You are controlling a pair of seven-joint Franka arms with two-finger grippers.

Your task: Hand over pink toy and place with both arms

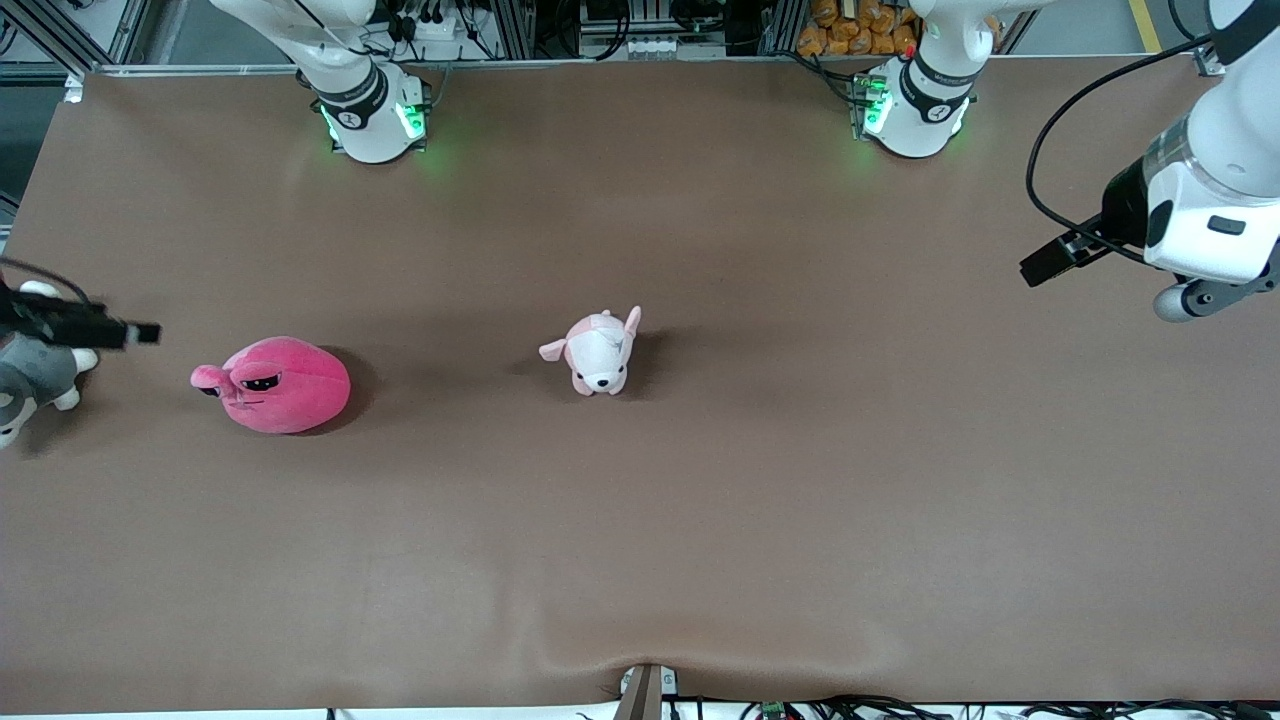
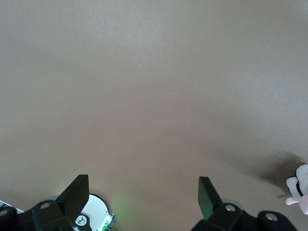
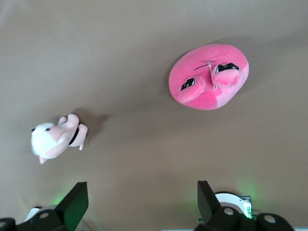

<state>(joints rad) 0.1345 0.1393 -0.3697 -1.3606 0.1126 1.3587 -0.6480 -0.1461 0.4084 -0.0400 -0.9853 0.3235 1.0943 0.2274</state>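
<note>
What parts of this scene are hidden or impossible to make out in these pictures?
- Grey-and-white plush, front view: cut off by the picture's edge and partly covered by the right hand, which is itself blurred.
- Left hand: in the front view, the picture's edge cuts off its arm.
- Puppy plush, left wrist view: only a sliver shows at the edge.
- Pink toy: underside unseen.

A pale pink-and-white puppy plush [image 1: 597, 352] mid-table, grey-and-white plush [image 1: 25, 385] at its edge
</note>
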